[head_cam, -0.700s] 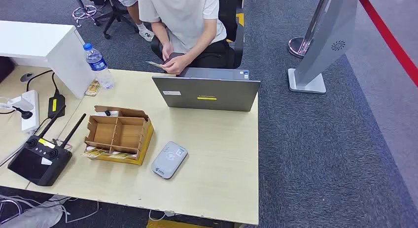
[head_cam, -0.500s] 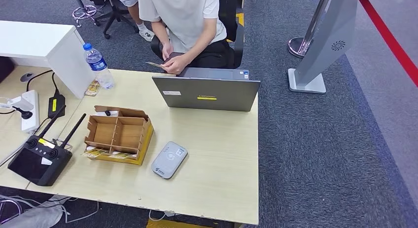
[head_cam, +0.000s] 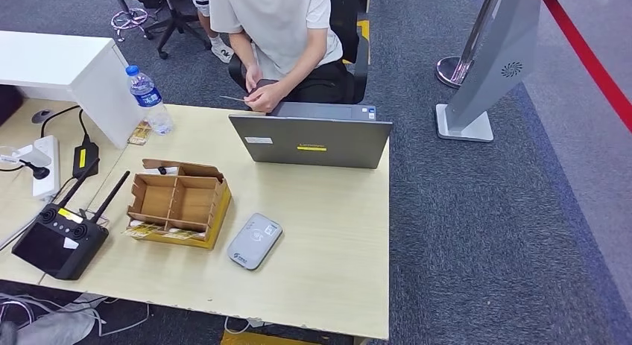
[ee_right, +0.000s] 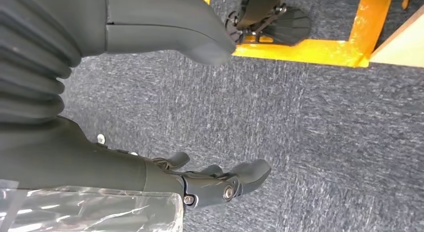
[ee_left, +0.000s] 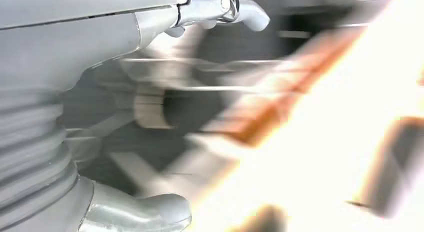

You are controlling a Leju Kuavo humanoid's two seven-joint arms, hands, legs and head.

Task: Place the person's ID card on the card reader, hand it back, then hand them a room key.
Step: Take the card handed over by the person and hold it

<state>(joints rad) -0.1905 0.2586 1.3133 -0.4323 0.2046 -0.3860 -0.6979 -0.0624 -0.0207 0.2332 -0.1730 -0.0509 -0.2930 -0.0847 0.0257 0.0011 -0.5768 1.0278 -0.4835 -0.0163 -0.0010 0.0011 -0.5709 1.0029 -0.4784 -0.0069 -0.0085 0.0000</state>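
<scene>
A person in a light shirt sits behind the desk and holds a thin ID card (head_cam: 235, 98) in one hand, just past the laptop. The grey card reader (head_cam: 255, 241) lies flat on the wooden desk (head_cam: 328, 233), near its front edge. A brown cardboard organiser box (head_cam: 179, 202) with open compartments stands to the reader's left. My left hand (ee_left: 90, 111) holds nothing, fingers apart, in a blurred wrist view. My right hand (ee_right: 165, 117) hangs over the grey carpet, fingers spread and empty.
A grey laptop (head_cam: 311, 140) stands open at the desk's far side. A water bottle (head_cam: 149, 100) stands at the far left, and a black remote controller (head_cam: 59, 239) with antennas lies at the near left. A grey kiosk stand (head_cam: 488, 69) rises on the carpet to the right.
The person has turned the card slightly in their hand. The left wrist view is blurred by motion. The head view has shifted very slightly.
</scene>
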